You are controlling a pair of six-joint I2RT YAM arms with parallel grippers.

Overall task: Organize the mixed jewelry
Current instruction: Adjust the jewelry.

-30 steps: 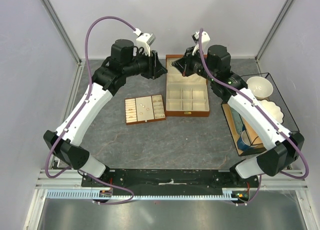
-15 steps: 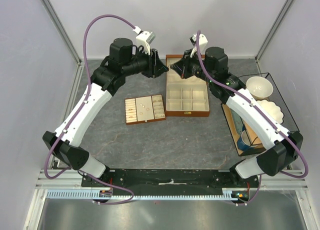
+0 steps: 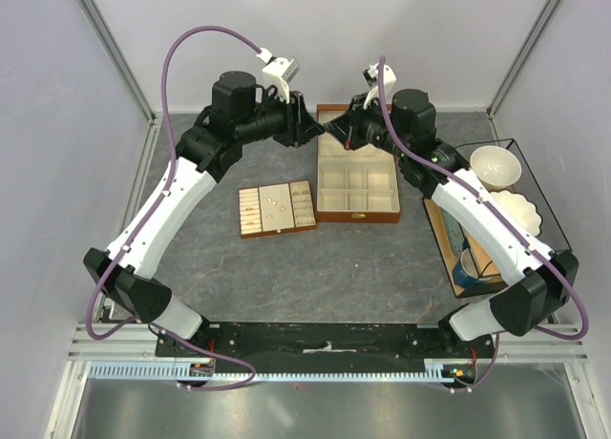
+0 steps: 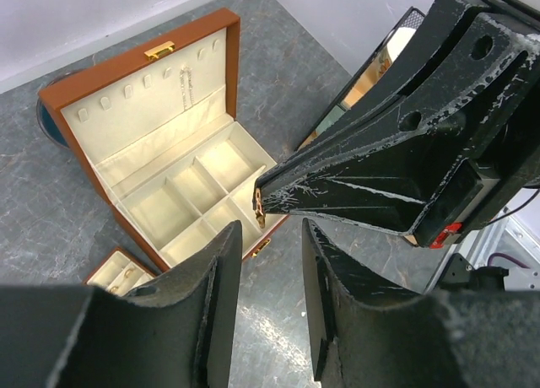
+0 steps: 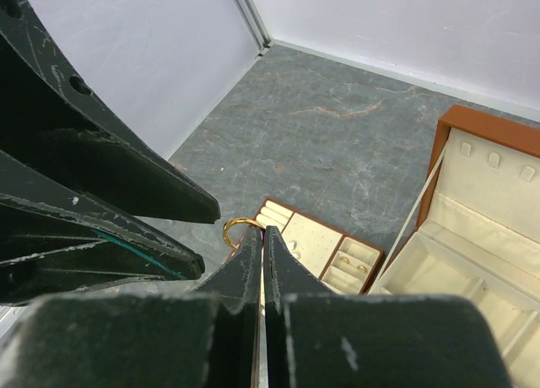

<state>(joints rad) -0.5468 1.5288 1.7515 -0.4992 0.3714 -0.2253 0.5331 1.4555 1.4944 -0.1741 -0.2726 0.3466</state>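
One gold ring (image 5: 240, 228): it is being pinched in mid-air at the very tip of the right tool, high above the back of the desk (image 3: 315, 267) and near the raised lid of the wooden box (image 3: 358, 216).
Right tool (image 5: 262, 233): its jaws are pressing fully together on the ring's thin band, and most of the loop is sticking out to one side.
Left tool (image 4: 270, 232): its fingers are standing partly apart with nothing between them, facing the right tool's tip and stopping just short of the ring.
Other loose pieces (image 3: 271, 202): a few pale specks are lying in the middle section of the slotted tray (image 3: 277, 232); the right wrist view is showing small loops in its side pockets too.
Wooden box: it is sitting open just beside the tray, and its cream compartments are looking bare.
Progress: the sorting seems to be at an early-to-middle stage. Some pieces are sitting in the tray, one ring is apparently being passed between the arms, and it is waiting for its slot.
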